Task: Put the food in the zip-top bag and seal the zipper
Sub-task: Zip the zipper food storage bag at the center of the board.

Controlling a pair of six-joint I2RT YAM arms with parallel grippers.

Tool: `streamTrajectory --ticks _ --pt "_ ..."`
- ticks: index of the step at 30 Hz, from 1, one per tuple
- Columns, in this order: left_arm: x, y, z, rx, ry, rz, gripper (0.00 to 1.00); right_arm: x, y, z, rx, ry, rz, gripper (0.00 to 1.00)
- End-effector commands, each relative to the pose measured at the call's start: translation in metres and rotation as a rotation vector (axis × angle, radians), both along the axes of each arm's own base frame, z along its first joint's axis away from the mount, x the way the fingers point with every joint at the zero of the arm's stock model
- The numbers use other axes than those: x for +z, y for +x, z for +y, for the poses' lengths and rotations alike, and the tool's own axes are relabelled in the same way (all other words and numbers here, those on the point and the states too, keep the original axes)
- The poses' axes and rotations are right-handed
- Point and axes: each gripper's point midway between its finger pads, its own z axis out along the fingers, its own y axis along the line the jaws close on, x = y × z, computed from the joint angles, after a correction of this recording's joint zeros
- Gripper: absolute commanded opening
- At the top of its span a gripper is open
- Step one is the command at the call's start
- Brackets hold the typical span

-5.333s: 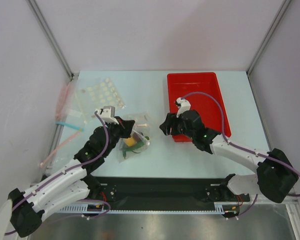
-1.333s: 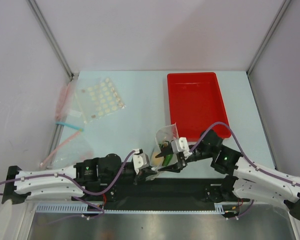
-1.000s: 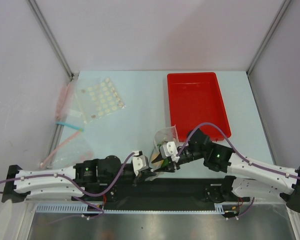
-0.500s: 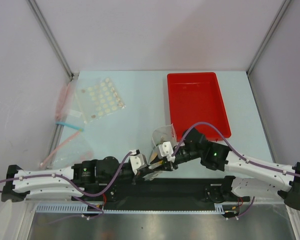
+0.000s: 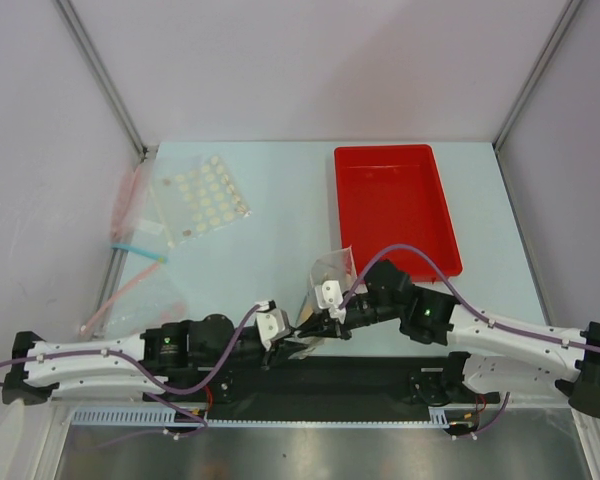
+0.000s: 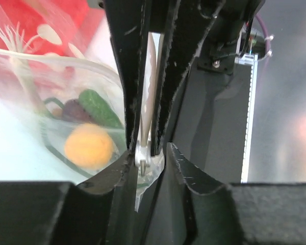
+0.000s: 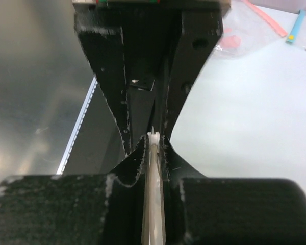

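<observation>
With the food (image 6: 89, 145) inside, the zip-top bag (image 5: 332, 268) stands at the table's six o'clock edge. Our right gripper (image 7: 154, 145) pinches the zipper (image 6: 148, 102) while our left gripper (image 6: 148, 158) gapes slightly around it. We should anchor left, then slide right steadily.

The zip-top bag (image 6: 25, 81) is seen as clear plastic printed with white round dots. Within it a yellow-orange ball (image 6: 89, 147), a dark maroon ball (image 6: 73, 109) and a green chili (image 6: 100, 108) are shown. The tray (image 5: 395, 205) is coloured bright red, the desk (image 5: 280, 185) pale blue-green. A flatter clear bag (image 5: 205, 195) is patterned with rows of whitish dots.
</observation>
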Motion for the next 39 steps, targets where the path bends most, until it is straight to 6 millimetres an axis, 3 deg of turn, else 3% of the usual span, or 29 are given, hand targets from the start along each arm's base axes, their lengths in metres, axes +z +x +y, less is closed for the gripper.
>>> streamTrajectory --ticks 1,5,15,17,18,20,39 --pt "0.020 -0.007 0.001 -0.038 -0.104 -0.013 0.36 0.039 0.012 0.007 -0.094 0.165 0.003 0.00" --pt "0.027 -0.009 0.004 -0.047 -0.143 -0.020 0.39 0.045 0.012 0.005 -0.117 0.217 0.027 0.00" --pt "0.018 -0.003 -0.004 -0.021 -0.081 -0.026 0.39 0.057 0.017 0.003 -0.171 0.307 0.069 0.00" --pt "0.019 0.000 -0.003 -0.006 -0.081 -0.031 0.28 0.058 0.016 0.002 -0.166 0.310 0.067 0.00" --pt "0.019 0.001 -0.003 -0.004 -0.081 -0.033 0.13 0.058 0.016 0.001 -0.164 0.309 0.064 0.00" --pt "0.021 0.001 -0.001 0.003 -0.087 -0.034 0.00 0.058 0.014 0.000 -0.157 0.310 0.052 0.00" --pt "0.060 0.008 0.035 0.076 -0.317 -0.053 0.00 0.070 0.031 -0.021 -0.237 0.345 -0.002 0.00"
